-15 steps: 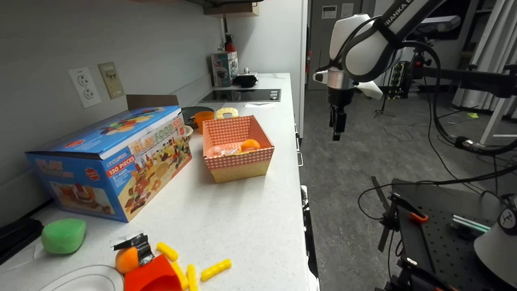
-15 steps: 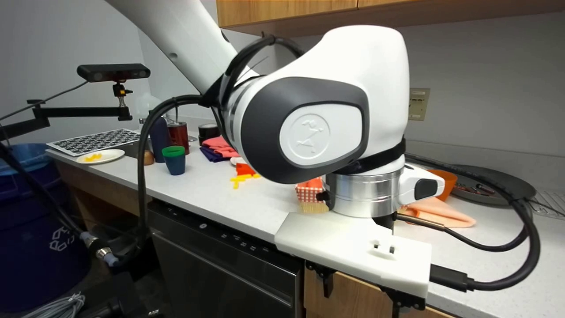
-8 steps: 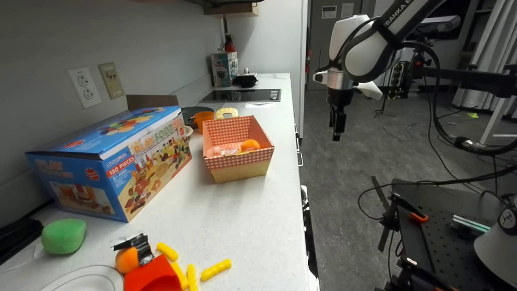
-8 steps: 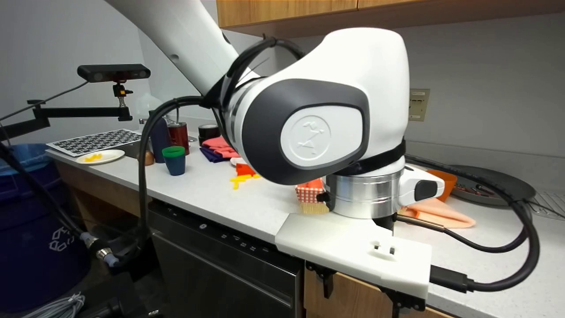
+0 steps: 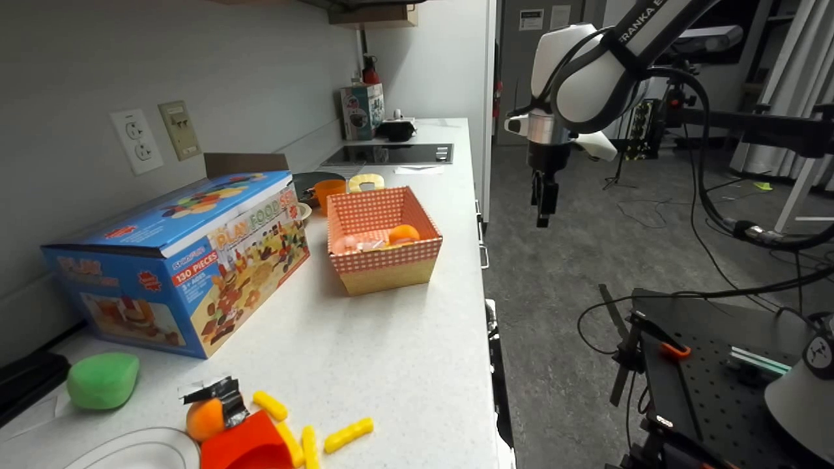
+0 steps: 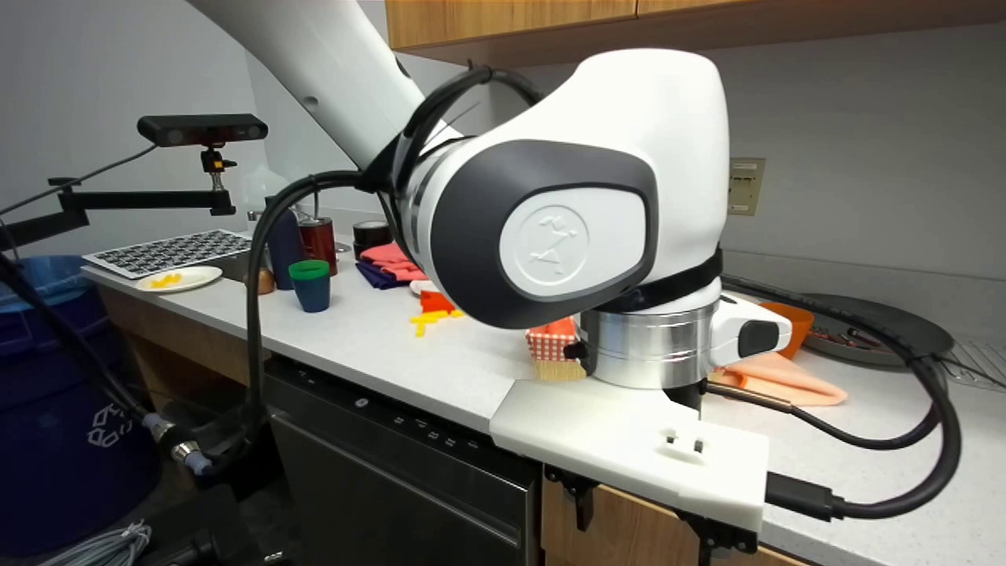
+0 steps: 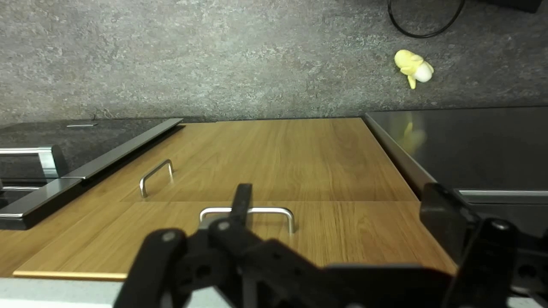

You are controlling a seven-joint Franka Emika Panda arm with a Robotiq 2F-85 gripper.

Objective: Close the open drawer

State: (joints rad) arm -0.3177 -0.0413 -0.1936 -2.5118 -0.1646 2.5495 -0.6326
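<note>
The drawer (image 7: 342, 231) was right under the edge of the white counter (image 7: 60, 293), and its wooden front ran across the low part of my wrist view. It looked pushed in, or almost; I could not tell if a thin gap was left. A shiny handle (image 7: 270, 210) stuck out from it, and one of my fingers (image 7: 242, 200) hid part of that handle.

My gripper (image 7: 338, 201) was spread wide, with its two fingers well apart. In an exterior view it pointed down, out past the counter's edge, with the gray floor (image 5: 554, 280) behind it. I could not tell how near it was to the drawer.

Below the drawer was a big wooden door (image 7: 291, 158) with a door handle (image 7: 154, 171). Beside the wood was a dark dishwasher (image 6: 409, 487). A little yellow and white thing (image 7: 412, 67) lay on the floor.

Up on the counter, a red checked basket (image 5: 388, 273) held a round orange thing (image 5: 404, 233). A big blue box (image 5: 176, 260) with food pictures stood near it. A green lump (image 5: 103, 381), some yellow sticks (image 5: 348, 435) and a red thing (image 5: 244, 443) lay there too, with part of a white plate (image 5: 140, 453) just beside them. In an exterior view, a blue cup (image 6: 313, 294) stood upright, well apart from a dark pan (image 6: 880, 330).
</note>
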